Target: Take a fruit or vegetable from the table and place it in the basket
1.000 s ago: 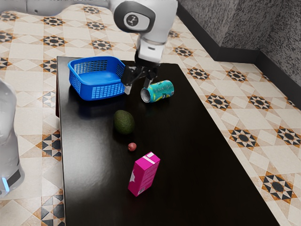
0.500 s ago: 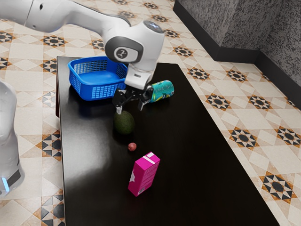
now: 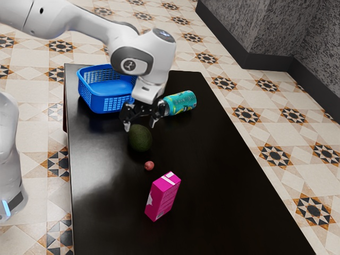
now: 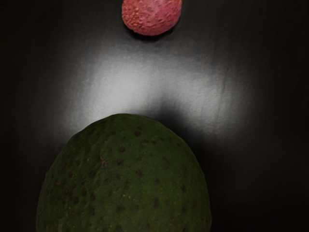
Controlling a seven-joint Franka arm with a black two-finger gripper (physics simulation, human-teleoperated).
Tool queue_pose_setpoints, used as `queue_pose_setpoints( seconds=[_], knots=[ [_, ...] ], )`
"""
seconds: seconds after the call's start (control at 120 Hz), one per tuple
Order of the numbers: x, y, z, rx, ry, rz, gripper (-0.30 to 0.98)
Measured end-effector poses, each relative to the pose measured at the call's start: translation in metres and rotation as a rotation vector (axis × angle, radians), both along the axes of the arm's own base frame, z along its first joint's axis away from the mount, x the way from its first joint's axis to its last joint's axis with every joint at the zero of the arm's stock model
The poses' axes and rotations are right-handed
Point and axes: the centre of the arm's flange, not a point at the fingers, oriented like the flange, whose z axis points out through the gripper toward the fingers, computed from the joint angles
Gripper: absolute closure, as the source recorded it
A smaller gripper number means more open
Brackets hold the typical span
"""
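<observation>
Exterior view: hand [image 3: 141, 126] above avocado [image 3: 140, 139], room between fingers [image 3: 127, 126]

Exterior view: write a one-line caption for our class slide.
The open tool hovers over the green avocado, near the blue basket.

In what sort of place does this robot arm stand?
Probably a simulated room in a home, though the pictures do not settle which room. Patterned floor tiles, a textured grey wall with a dark skirting board, and a low black table suggest it.
</observation>
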Motion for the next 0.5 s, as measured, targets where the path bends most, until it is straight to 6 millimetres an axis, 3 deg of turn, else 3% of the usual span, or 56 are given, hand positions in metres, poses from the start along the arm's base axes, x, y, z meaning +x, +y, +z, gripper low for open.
queue_pose_setpoints(
  seconds=[0.25, 0.408, 0.5],
  knots=[
    [-0.004, 0.0, -0.012, 0.0, 0.018, -0.021, 0.0],
    [-0.006, 0.001, -0.019, -0.001, 0.024, -0.028, -0.07],
    [-0.007, 0.002, -0.022, -0.003, 0.026, -0.03, 0.0]
  ],
)
